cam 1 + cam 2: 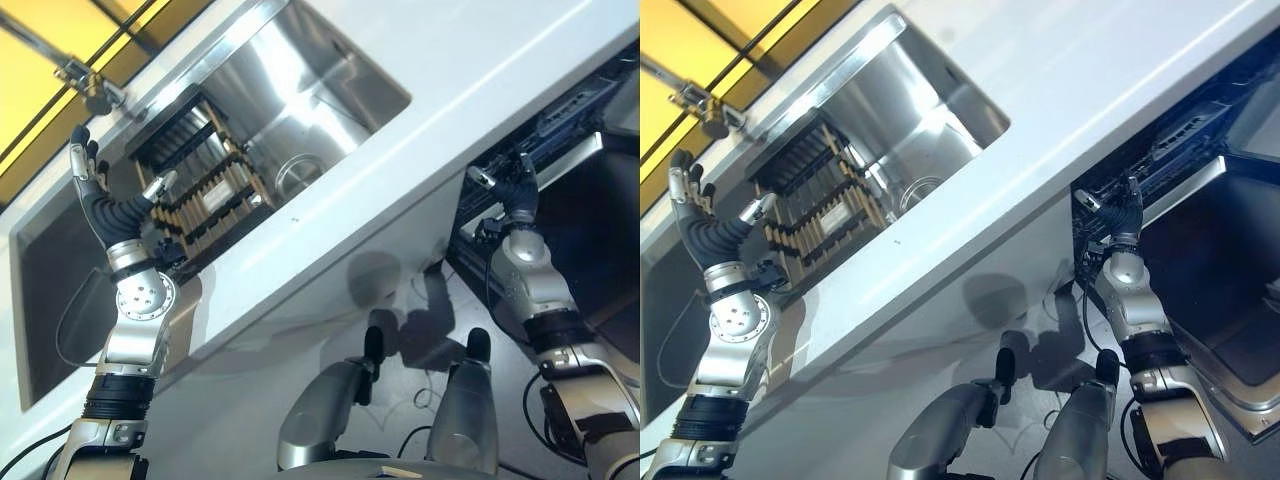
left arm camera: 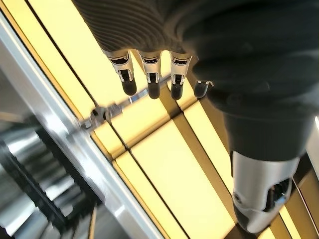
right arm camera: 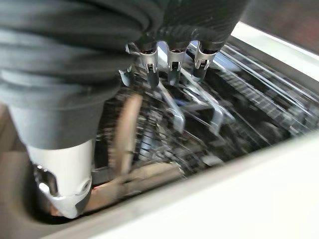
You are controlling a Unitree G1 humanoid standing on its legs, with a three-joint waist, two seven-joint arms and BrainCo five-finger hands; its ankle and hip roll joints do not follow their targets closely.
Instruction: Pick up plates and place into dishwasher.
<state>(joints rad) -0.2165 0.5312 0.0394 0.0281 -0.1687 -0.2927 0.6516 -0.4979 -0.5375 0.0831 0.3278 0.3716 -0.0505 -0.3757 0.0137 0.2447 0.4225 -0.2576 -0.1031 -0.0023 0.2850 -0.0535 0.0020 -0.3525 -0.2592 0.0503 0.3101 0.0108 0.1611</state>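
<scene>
Raising our left hand (image 1: 88,172) with straight, empty fingers beside the dark slatted dish rack (image 1: 205,185) in the steel sink (image 1: 300,95), we hold nothing. Our right hand (image 1: 520,195) hangs with fingers extended over the black wire dishwasher rack (image 3: 219,114), where a blurred beige plate (image 3: 127,132) stands on edge.

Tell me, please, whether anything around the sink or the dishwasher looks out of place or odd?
Nothing looks spilled or damaged. One point: both hands are empty. The left hand is raised open above the dish rack in the sink, and the right hand is open at the dishwasher rack.
</scene>
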